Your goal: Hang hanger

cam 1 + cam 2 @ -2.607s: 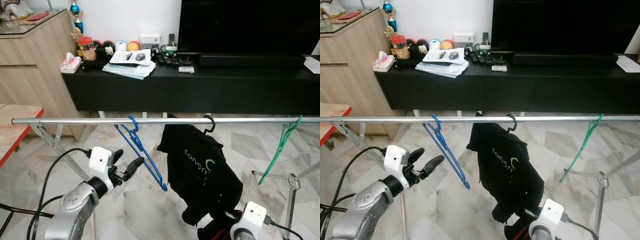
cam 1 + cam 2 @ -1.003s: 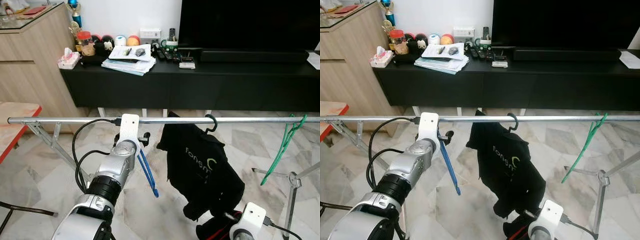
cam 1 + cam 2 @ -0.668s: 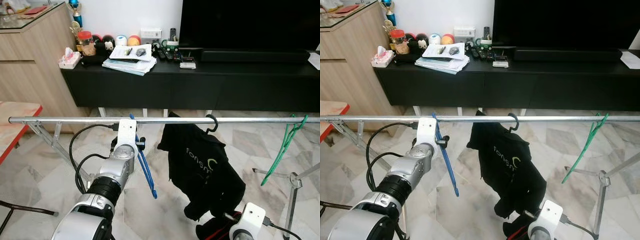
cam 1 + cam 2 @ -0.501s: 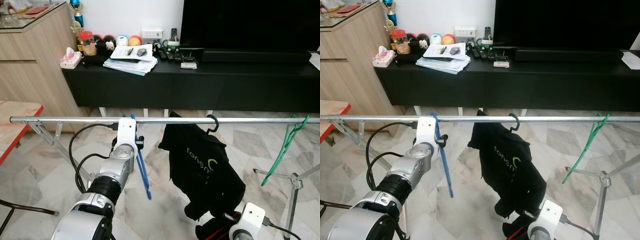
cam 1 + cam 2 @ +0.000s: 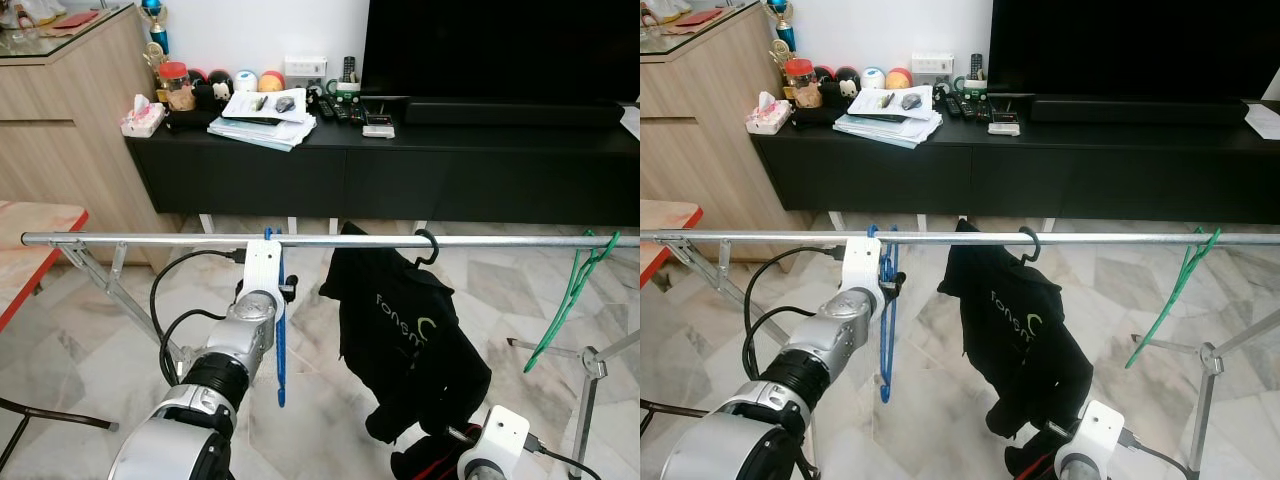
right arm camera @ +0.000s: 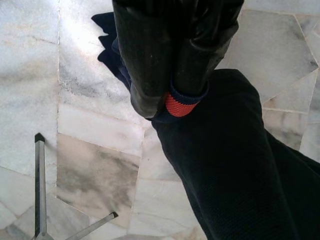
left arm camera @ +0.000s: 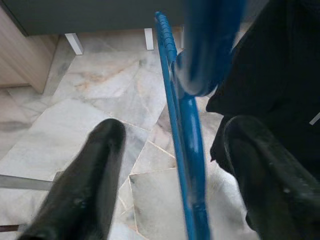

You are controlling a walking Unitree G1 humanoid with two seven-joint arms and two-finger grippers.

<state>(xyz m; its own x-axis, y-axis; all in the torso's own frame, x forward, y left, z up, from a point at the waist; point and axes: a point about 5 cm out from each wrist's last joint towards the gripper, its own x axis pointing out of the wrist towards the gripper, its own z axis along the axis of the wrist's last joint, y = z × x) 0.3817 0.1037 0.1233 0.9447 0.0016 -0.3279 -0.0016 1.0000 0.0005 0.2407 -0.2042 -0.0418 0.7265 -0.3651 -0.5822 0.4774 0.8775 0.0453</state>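
The thin blue plastic hanger (image 5: 279, 330) hangs long-axis down from the silver metal rail (image 5: 150, 240), between the left end effector's (image 7: 175, 175) spread fingers, ungripped

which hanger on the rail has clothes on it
The black hanger in the middle: a black garment hangs from it. The blue hanger by the left gripper and the green hanger on the right are bare.
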